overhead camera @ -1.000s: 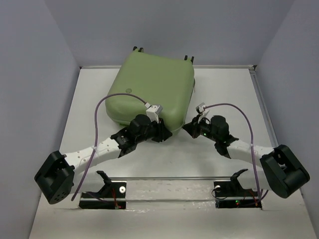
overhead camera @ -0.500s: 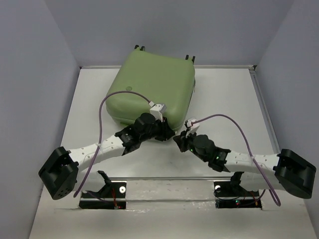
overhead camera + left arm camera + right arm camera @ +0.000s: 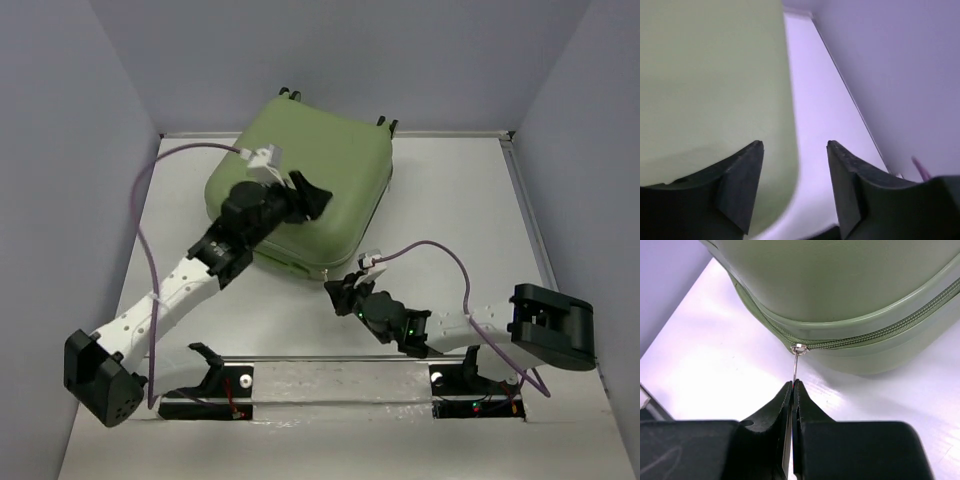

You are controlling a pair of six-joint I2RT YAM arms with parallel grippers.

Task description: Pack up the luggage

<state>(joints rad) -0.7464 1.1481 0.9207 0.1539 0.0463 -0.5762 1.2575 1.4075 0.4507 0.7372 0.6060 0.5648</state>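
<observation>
The luggage (image 3: 330, 165) is a pale sage-green hard-shell case lying flat and closed at the back of the table. My left gripper (image 3: 316, 194) hovers over its lid, open with nothing between the fingers. In the left wrist view the jaws (image 3: 795, 145) stand apart above the shell's (image 3: 710, 90) rounded edge. My right gripper (image 3: 334, 289) sits just off the case's near corner. It is shut on the thin metal zipper pull (image 3: 796, 367), which hangs from the slider (image 3: 799, 347) on the zipper line of the luggage (image 3: 850, 285).
White tabletop (image 3: 450, 220) is boxed in by grey walls on three sides. A metal rail (image 3: 340, 372) with the arm mounts runs along the near edge. Purple cables (image 3: 145, 215) loop from each wrist.
My left gripper has let go at the case's near edge, opened, and swung up and back over the lid. My right gripper has travelled left and nearer along the edge, holding the zipper pull; the case turned slightly.
</observation>
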